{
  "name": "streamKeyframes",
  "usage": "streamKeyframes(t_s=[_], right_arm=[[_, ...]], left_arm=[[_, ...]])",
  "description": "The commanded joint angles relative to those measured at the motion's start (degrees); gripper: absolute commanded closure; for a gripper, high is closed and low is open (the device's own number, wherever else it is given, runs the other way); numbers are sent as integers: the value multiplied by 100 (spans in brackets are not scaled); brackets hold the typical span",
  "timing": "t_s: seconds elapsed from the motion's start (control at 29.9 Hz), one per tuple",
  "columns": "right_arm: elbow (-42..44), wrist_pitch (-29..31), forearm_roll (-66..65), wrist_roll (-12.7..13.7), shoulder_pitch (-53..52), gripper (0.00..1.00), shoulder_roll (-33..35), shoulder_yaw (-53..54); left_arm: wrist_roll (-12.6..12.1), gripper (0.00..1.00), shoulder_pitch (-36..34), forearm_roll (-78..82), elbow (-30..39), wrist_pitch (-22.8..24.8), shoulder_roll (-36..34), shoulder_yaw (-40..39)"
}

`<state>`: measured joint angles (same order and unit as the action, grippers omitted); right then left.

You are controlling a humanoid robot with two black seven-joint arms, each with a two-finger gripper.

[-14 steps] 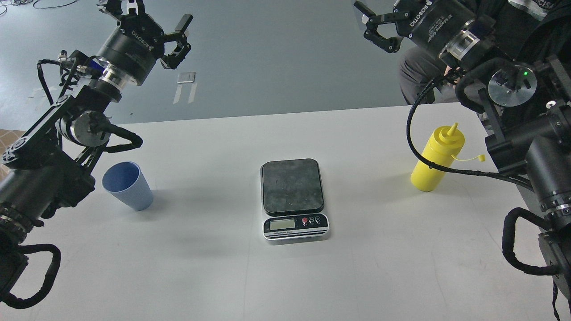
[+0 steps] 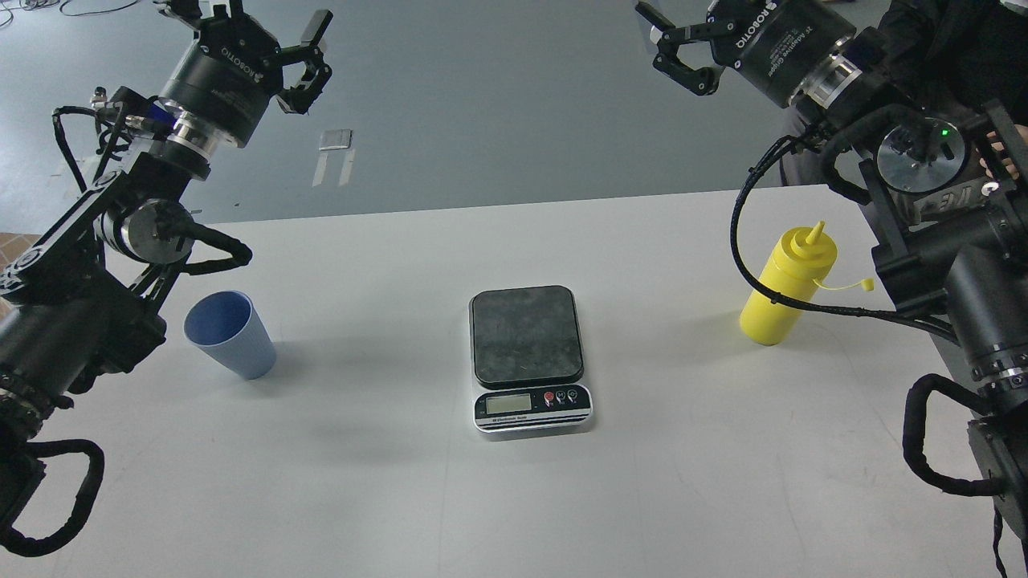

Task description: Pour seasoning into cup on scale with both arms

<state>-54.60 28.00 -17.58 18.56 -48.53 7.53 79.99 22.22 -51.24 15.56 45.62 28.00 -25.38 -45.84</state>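
Note:
The light blue ribbed cup (image 2: 228, 334) stands upright at the left of the white table (image 2: 385, 482). The scale (image 2: 528, 356), dark platform bare, sits at the centre with its display toward me. The yellow squeeze bottle (image 2: 787, 286) stands upright at the right, its cap off and hanging on its tether. My left gripper (image 2: 277, 24) is open and empty, raised high at the top left, well above and behind the cup. My right gripper (image 2: 671, 40) is open and empty, raised high at the top right, above and behind the bottle. A black cable of my right arm loops across the bottle's front.
The far table edge (image 2: 482, 206) runs across the middle of the view, with grey floor beyond it. A person in dark clothing (image 2: 976, 32) is at the top right behind my right arm. A small grey piece (image 2: 335, 140) lies on the floor.

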Motion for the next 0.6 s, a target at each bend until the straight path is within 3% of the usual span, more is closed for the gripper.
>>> streamKeyframes(t_s=[0.0, 0.27, 0.57], right_arm=[[2, 0, 0, 8, 1, 0, 3, 0], [-7, 0, 0, -1, 1, 0, 3, 0], [2, 0, 0, -1, 1, 0, 3, 8]], left_arm=[[-15, 2, 0, -1, -9, 0, -2, 5], [46, 2, 0, -1, -9, 0, -2, -4], [-182, 2, 0, -1, -9, 0, 7, 5]])
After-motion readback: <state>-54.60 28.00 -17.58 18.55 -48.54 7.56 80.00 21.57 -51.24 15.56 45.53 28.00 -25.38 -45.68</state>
